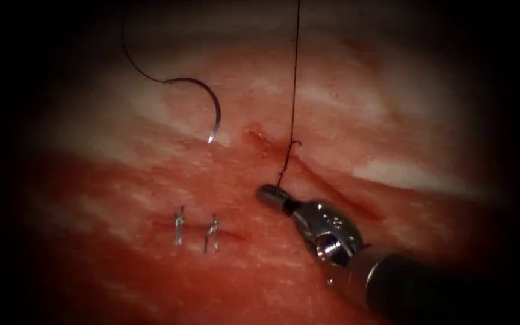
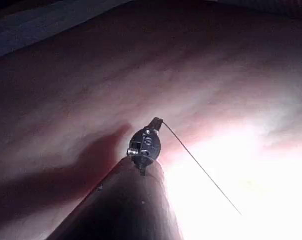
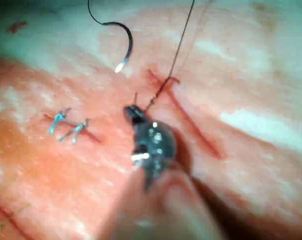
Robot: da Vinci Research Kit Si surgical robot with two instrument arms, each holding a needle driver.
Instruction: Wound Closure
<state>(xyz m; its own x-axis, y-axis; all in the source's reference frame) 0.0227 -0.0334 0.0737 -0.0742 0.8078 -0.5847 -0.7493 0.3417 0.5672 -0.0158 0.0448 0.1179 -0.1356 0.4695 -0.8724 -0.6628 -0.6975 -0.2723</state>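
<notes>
The curved needle [image 1: 207,99] lies free on the tissue [image 1: 392,120], left of the cut [image 1: 338,192], with its tip down near the cut's upper end; neither tool holds it. A thread [image 1: 294,90] rises straight and taut from a stitch [image 1: 291,145] at the cut's upper end. My right tool [image 1: 270,194] sits just below that stitch, jaws shut on the thread's short end. In the left wrist view my left tool [image 2: 156,121] is shut on a taut thread [image 2: 200,167]. The right wrist view shows the right tool [image 3: 132,112], the needle [image 3: 126,47] and the cut [image 3: 195,130].
Two pale stitches [image 1: 197,232] cross a smaller cut at the lower left of the tissue. The needle's own thread [image 1: 129,57] curves up and away from its tail. The cut's upper end is red.
</notes>
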